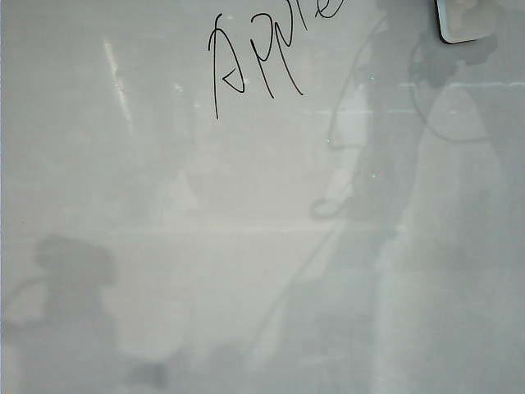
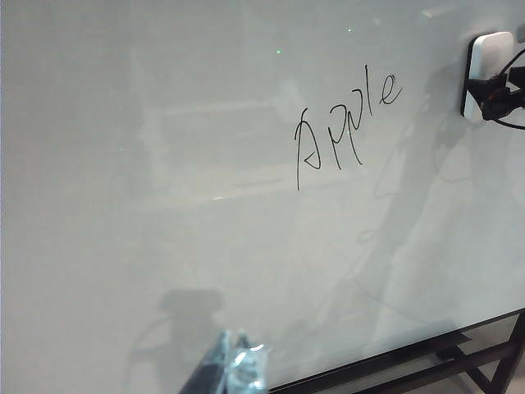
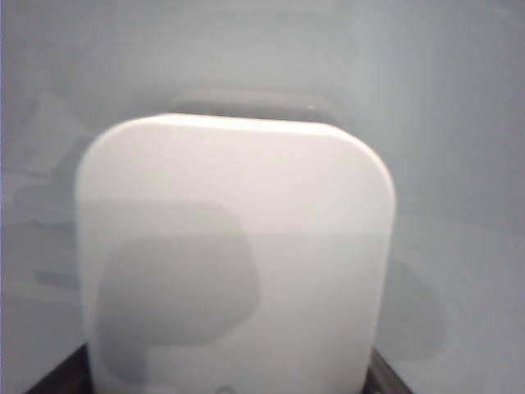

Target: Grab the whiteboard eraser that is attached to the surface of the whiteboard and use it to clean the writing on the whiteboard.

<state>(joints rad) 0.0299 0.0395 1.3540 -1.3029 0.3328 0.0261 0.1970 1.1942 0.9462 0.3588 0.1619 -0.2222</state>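
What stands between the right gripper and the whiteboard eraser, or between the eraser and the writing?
Nothing visible. The right gripper is already at the whiteboard eraser, a finger at each side. Between the eraser and the writing lies only bare whiteboard. The left gripper sits far off.

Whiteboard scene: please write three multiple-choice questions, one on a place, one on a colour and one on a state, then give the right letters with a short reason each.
1. In the exterior view, where is the whiteboard eraser from the writing?
A) lower left B) upper right C) directly below
2. What colour is the writing?
A) red B) black C) green
3. What state is the writing in?
A) fully wiped B) half smeared C) whole, unwiped

1 B: it sits at the top right corner of the whiteboard, with the right hand at it and the left hand low, away from both.
2 B: the strokes are black.
3 C: "Apple" reads complete.
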